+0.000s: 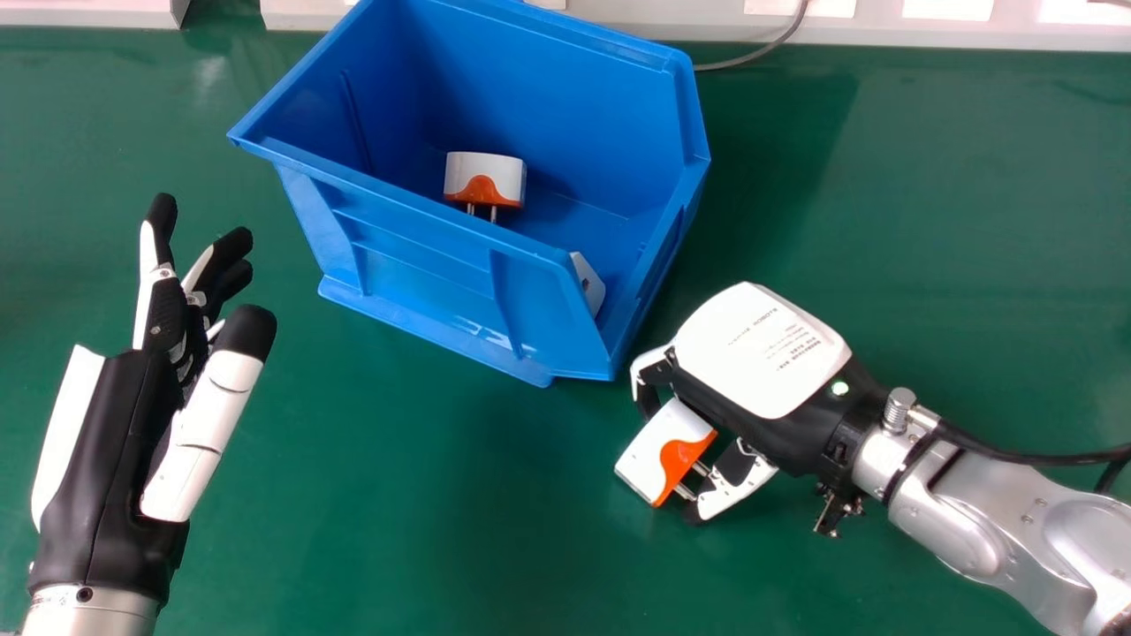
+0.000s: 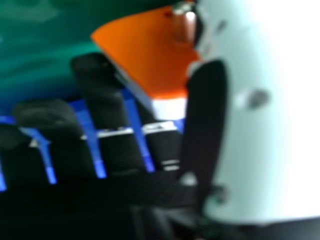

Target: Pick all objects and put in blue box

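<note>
Green table (image 1: 398,530), partly hidden piece (image 1: 595,296) in box (image 1: 424,278)

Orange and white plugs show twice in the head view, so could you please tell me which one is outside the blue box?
The plug held in the right robot hand; the other plug is inside the blue box.

In the head view, the frame is cutting off the blue box's (image 1: 424,274) far rim toward eleven o'clock. Its near wall is hiding much of a white piece (image 1: 597,296) toward the box's four o'clock; we are leaving that unidentified. The edge is cropping the right forearm (image 1: 963,521) at four, the left forearm (image 1: 93,614) at eight. In the right hand view, blur is affecting everything, and the thumb (image 2: 260,130) is partly covering the held plug (image 2: 145,50).
</note>
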Motion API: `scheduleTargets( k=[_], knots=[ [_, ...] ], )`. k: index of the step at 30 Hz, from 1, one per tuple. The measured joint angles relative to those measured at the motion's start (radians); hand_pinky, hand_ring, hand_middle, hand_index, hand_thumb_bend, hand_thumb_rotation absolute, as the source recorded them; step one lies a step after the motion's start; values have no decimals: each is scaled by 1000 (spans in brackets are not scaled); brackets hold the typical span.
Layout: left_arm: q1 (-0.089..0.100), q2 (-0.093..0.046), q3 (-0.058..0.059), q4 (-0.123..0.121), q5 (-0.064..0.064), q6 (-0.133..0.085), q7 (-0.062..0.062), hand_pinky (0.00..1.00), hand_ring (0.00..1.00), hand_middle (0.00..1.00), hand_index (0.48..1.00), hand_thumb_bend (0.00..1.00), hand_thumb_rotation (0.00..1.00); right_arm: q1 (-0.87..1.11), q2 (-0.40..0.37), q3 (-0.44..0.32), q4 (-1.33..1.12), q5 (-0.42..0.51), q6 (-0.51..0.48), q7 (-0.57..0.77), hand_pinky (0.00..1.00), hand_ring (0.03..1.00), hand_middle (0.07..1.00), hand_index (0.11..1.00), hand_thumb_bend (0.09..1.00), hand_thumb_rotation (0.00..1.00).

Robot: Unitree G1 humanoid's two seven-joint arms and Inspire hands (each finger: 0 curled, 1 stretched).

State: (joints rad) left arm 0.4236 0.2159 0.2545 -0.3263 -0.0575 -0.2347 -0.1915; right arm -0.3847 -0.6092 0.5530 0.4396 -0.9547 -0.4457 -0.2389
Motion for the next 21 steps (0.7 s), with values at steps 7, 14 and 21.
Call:
scheduleTargets(
  k=[7, 14, 21],
  knots=[
    [-4, 0, 4, -23, 79, 57, 38, 823, 930, 928, 929, 798, 927, 142, -136, -163, -176, 102, 17, 111, 57, 98, 172, 470, 498, 152],
    [-14, 0, 4, -32, 77, 61, 38, 819, 928, 927, 928, 799, 929, 307, -194, -355, -384, 187, 98, 183, 62, 100, 161, 470, 495, 156],
    [-15, 1, 7, -30, 76, 62, 38, 818, 928, 927, 928, 798, 929, 347, -178, -429, -478, 204, 160, 228, 58, 98, 163, 469, 498, 154]
  ],
)
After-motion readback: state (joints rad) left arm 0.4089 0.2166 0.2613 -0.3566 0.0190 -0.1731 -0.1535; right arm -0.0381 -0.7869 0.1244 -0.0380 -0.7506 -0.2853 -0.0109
